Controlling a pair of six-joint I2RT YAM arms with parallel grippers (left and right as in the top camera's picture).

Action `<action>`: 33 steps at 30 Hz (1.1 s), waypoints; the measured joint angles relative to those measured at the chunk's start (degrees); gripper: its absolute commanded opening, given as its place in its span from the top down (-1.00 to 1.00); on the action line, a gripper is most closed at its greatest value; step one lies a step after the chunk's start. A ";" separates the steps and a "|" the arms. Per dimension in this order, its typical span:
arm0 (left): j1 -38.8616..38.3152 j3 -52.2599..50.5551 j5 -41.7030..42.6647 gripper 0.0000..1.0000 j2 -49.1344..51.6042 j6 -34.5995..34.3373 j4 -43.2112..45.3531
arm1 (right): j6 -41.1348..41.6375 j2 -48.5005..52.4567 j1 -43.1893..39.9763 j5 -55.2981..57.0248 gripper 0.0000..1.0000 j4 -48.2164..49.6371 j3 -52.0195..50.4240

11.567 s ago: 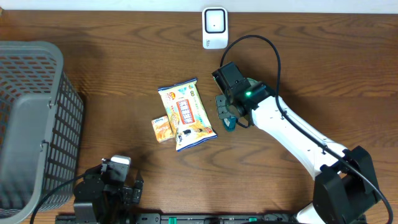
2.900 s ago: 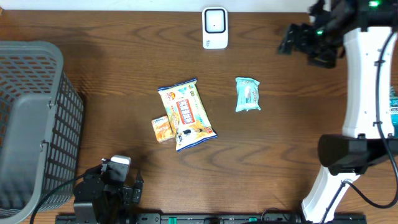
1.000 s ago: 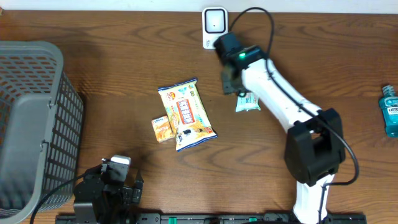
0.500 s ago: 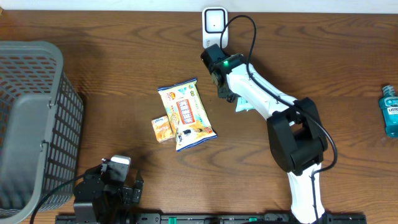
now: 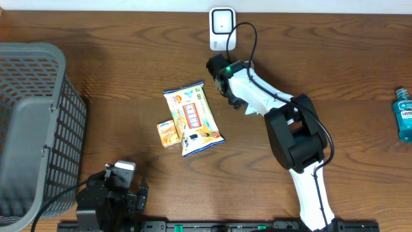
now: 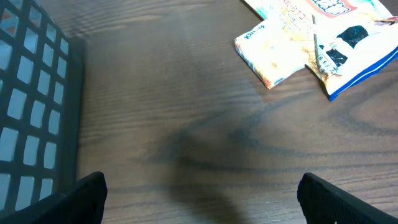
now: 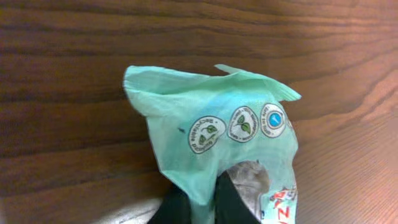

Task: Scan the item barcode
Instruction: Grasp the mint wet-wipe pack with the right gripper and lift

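R hand (image 7: 202, 206) is clamped on the packet (image 7: 217, 137). In the wrist view the dark fingers (image 7: 235, 202) pinch its lower edge at the bottom of frame. The packet is pale green and crumpled, w/ three round badges in a row on the front, and its top flares out above the grip. Wood counter (image 7: 74, 74) is behind it; can't tell if the packet touches the wood or is lifted off.

From overhead, R hand (image 5: 226, 80) sits mid-counter, just below the white scanner (image 5: 222, 29) and just right of the bag's (image 5: 193, 117) top corner. The arm covers the packet in that view. The bag is yellow and lies flat, face up. A small orange box (image 5: 167, 133) touches its left edge.

L hand (image 6: 200, 199) is spread wide w/ nothing between the tips, which show only at the two lower corners of its wrist view. It's held up at the near edge, by the grey basket (image 5: 32, 129). Its cam sees the basket wall (image 6: 31, 118) at left and the box (image 6: 273, 56) and bag (image 6: 339, 37) at upper right, well apart from the hand.

A blue bottle (image 5: 404, 116) lies at the far right edge, away from the rest.
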 measured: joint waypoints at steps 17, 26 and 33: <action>0.00 0.00 0.00 -0.96 0.00 0.00 0.00 | -27.76 -8.04 -5.55 -74.44 0.98 -15.15 8.04; 0.00 0.00 0.00 -0.96 0.00 0.00 0.00 | -44.68 -9.44 -10.36 -105.22 0.98 -29.88 8.59; 0.00 0.00 0.00 -0.96 0.00 0.00 0.00 | -47.34 -9.44 -10.25 -115.45 0.98 -41.05 8.59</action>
